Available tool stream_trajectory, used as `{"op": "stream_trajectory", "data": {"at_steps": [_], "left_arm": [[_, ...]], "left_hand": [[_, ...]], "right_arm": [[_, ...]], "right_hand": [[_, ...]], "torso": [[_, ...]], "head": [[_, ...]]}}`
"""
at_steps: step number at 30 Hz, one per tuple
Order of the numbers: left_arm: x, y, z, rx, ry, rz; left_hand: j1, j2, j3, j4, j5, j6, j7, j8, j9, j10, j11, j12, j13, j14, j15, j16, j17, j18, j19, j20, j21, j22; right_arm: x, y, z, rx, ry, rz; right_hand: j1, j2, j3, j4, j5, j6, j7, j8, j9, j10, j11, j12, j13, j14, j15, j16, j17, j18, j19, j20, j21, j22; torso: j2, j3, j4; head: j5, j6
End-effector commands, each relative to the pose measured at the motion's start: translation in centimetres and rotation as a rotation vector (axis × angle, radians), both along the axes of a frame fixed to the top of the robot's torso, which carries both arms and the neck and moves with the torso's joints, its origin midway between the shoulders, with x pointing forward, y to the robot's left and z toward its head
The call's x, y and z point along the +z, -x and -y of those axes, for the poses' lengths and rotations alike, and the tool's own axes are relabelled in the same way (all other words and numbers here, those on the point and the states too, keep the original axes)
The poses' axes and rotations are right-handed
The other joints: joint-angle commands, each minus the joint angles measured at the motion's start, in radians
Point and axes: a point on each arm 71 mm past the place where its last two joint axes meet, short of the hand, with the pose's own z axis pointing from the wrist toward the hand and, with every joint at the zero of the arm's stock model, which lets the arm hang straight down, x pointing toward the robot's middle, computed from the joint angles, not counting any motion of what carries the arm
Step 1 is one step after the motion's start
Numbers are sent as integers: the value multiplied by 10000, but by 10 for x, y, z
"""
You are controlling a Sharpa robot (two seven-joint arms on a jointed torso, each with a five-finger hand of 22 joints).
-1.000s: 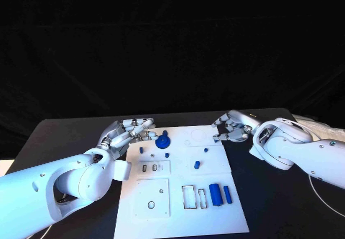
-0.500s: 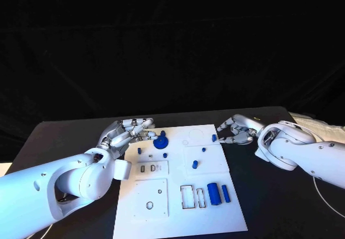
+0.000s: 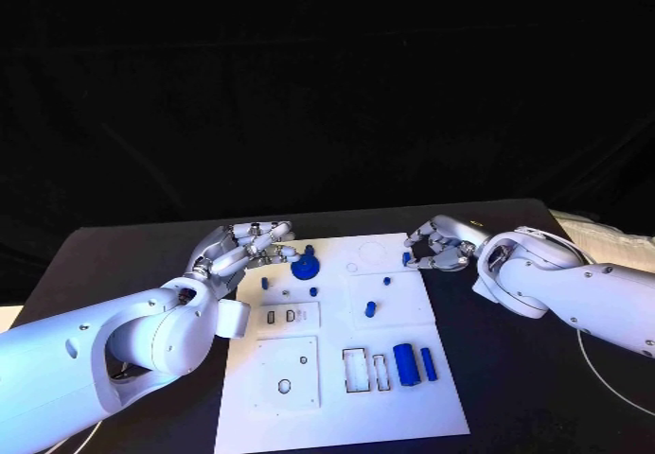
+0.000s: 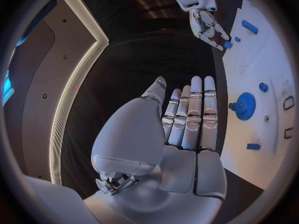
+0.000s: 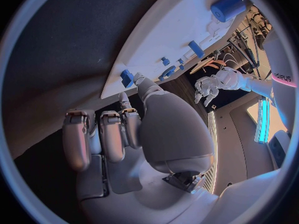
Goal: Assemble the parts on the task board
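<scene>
The white task board [image 3: 407, 322] lies mid-table. A blue gear [image 3: 306, 268] sits at its far left, several small blue pieces [image 3: 370, 308] stand mid-board, and a blue cylinder [image 3: 405, 360] and a blue bar [image 3: 427, 364] lie near right. My left hand [image 3: 253, 246] hovers off the far-left corner, holding nothing; in the left wrist view its fingers [image 4: 193, 114] are straight beside the gear [image 4: 244, 106]. My right hand [image 3: 437, 248] is at the far-right edge, fingers loosely bent. Its thumb tip [image 5: 138, 79] is right beside a small blue piece [image 5: 126, 78] standing on the board's edge [image 3: 407, 257].
Black tabletop [image 3: 123, 255] surrounds the board on every side. The near half of the board has empty slots and cut-outs [image 3: 358, 372]. A white cable [image 3: 593, 364] trails on the table under my right arm.
My right hand drew back to the right, leaving the small blue piece standing at the board's edge, then came back up to it. My left hand has stayed put.
</scene>
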Motion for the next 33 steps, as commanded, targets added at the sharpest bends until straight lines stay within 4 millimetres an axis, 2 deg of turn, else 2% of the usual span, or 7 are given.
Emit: {"op": "stream_trajectory", "data": {"at_steps": [1,7,11,28,33], "left_arm": [[1,1,3,-222,130,47],[1,1,2,-210,123,42],[1,1,2,-225,128,39],[1,1,2,-235,126,27],[1,1,2,-229,122,25]], "left_hand": [[102,28,8,-74,-54,-14,17,-58,-5,-62,-5,-57,-10,15,5,-43,10,119,56,34,-59,-9],[102,28,8,-74,-54,-14,17,-58,-5,-62,-5,-57,-10,15,5,-43,10,119,56,34,-59,-9],[102,28,8,-74,-54,-14,17,-58,-5,-62,-5,-57,-10,15,5,-43,10,119,56,34,-59,-9],[125,40,28,-113,-55,-13,18,-67,-5,-68,-5,-55,-12,17,4,-63,31,117,59,32,-63,-12],[125,40,28,-113,-55,-13,18,-67,-5,-68,-5,-55,-12,17,4,-63,31,117,59,32,-63,-12]], "right_arm": [[-2,-2,-2,49,47,-142],[-7,-3,-4,42,73,-256],[-9,-4,-6,31,39,-380],[-14,-6,-11,-11,137,-581],[-14,-7,-10,-110,179,-500]], "right_hand": [[52,82,14,-86,-18,141,-13,30,20,454,-15,39,1797,862,-12,43,1632,-116,364,16,63,1191],[116,195,111,-186,-22,471,-62,129,55,461,-55,48,1808,860,-51,41,1629,-115,361,-11,63,1190],[128,323,205,-234,-195,726,-126,183,69,455,-108,31,1802,859,-98,37,1624,-115,362,-48,64,1194],[198,497,474,-432,-234,1244,-303,255,86,478,-268,68,1838,860,-203,33,1631,-114,359,-145,61,1190],[280,660,711,-564,-580,1468,-384,279,100,477,-344,62,1841,862,-264,33,1639,-113,359,-203,59,1190]], "torso": [[-5,2,10],[-11,-3,2],[-6,-4,-5],[-16,6,-5],[-15,8,0]], "head": [[-9,-20],[0,-40],[4,-46],[7,-91],[1,-99]]}}
